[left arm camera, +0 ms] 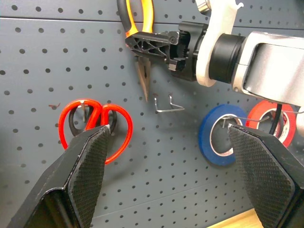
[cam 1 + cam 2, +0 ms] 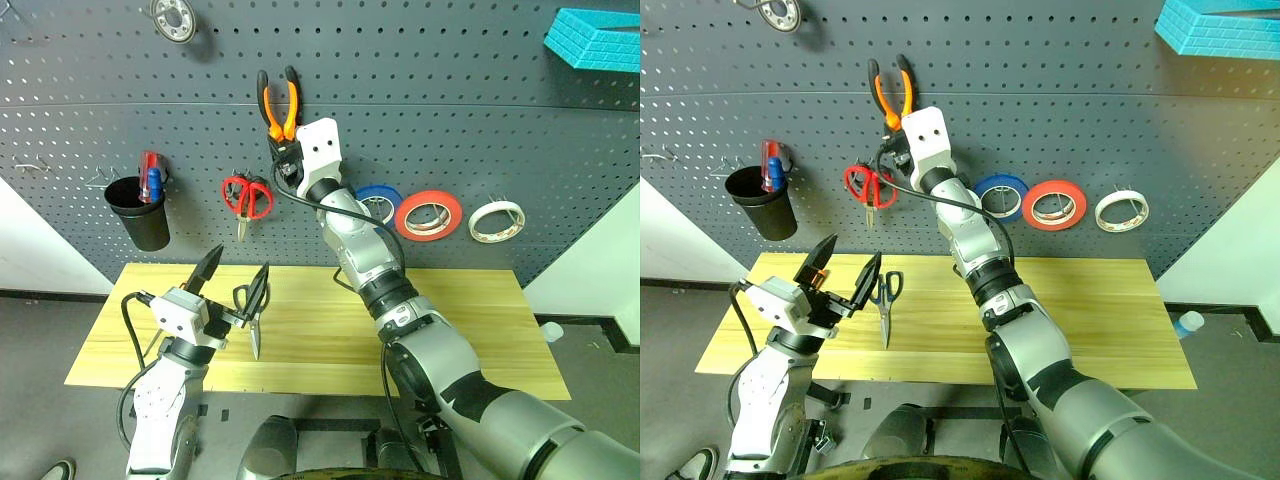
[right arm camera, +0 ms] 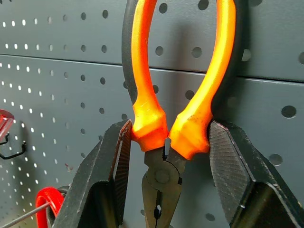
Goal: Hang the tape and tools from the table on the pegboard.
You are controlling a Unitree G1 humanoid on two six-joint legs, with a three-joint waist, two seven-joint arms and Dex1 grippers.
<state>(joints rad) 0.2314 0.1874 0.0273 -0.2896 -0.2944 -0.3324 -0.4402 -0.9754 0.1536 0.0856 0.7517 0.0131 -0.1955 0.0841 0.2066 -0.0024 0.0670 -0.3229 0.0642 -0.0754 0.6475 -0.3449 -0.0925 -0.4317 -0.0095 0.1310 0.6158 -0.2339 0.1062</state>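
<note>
A black cup [image 2: 140, 212] holding a red-and-blue item hangs at the left of the pegboard [image 2: 450, 120]. Below it, the left gripper [image 2: 232, 282] hovers over the bench [image 2: 470, 330] with its jaws released and nothing between them. Blue-grey scissors [image 2: 883, 300] lie flat on the bench just beside that gripper, blades pointing toward the near edge. Red scissors [image 2: 246, 198] hang from a hook on the pegboard above. To their right, the right gripper [image 3: 164, 142] is raised against the pegboard, its jaws grasping the pliers [image 2: 279, 103] at the base of the orange handles, handles up and nose down. An empty wire hook [image 1: 167, 105] juts from the board just beside the pliers' nose. Farther right, three rolls hang in a row: the blue roll [image 2: 1000, 195], the red tape [image 2: 429, 215] and the white roll [image 2: 496, 221]. A turquoise block [image 2: 595, 40] sits at the top right corner.
</note>
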